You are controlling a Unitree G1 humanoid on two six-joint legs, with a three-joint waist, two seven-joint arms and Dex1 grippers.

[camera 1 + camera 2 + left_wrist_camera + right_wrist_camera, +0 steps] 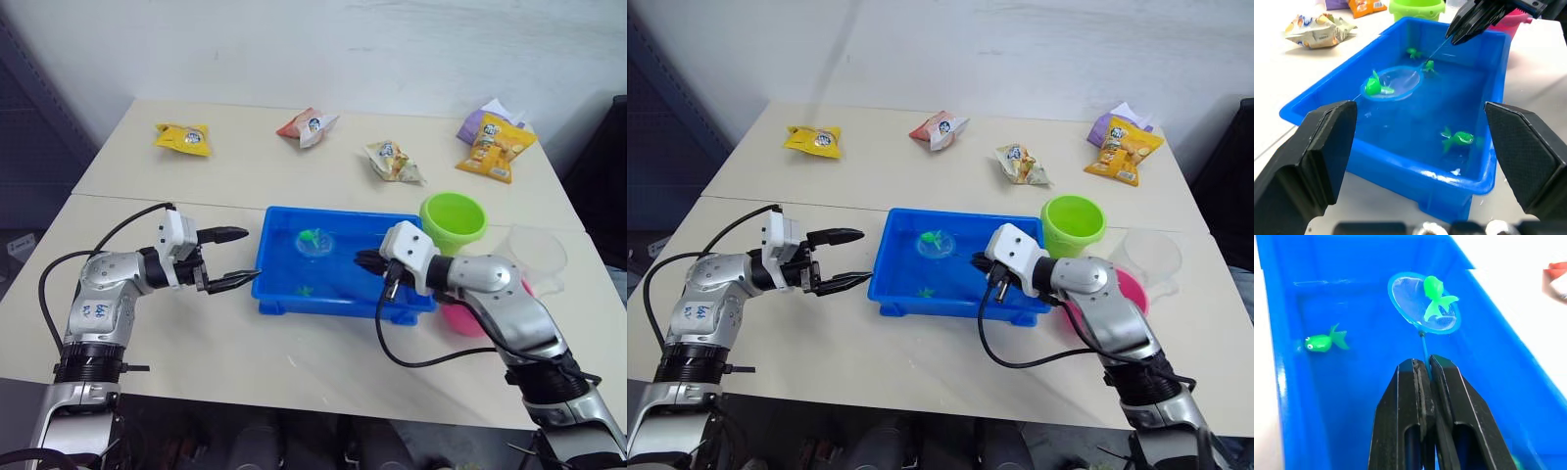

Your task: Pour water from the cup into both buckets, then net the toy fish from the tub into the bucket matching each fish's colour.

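Note:
The blue tub (pixel 323 304) sits mid-table with water in it. My right gripper (pixel 364 259) reaches over its right end, shut on the thin handle of the net (pixel 1422 302). The hoop holds one green toy fish (pixel 1434 296). Three more green fish (pixel 1322 341) (pixel 1459 138) lie in the tub water. My left gripper (pixel 238 258) is open just left of the tub, holding nothing. The lime green bucket (pixel 454 220) stands at the tub's far right corner. The pink bucket (pixel 1132 291) is partly hidden behind my right arm. The clear cup (pixel 534 257) stands to the right of them.
Several snack packets lie along the back of the table: yellow (pixel 183 138), red and white (pixel 308 125), pale green (pixel 394 162), orange (pixel 497 147). A black cable (pixel 392 343) loops from my right wrist onto the table in front of the tub.

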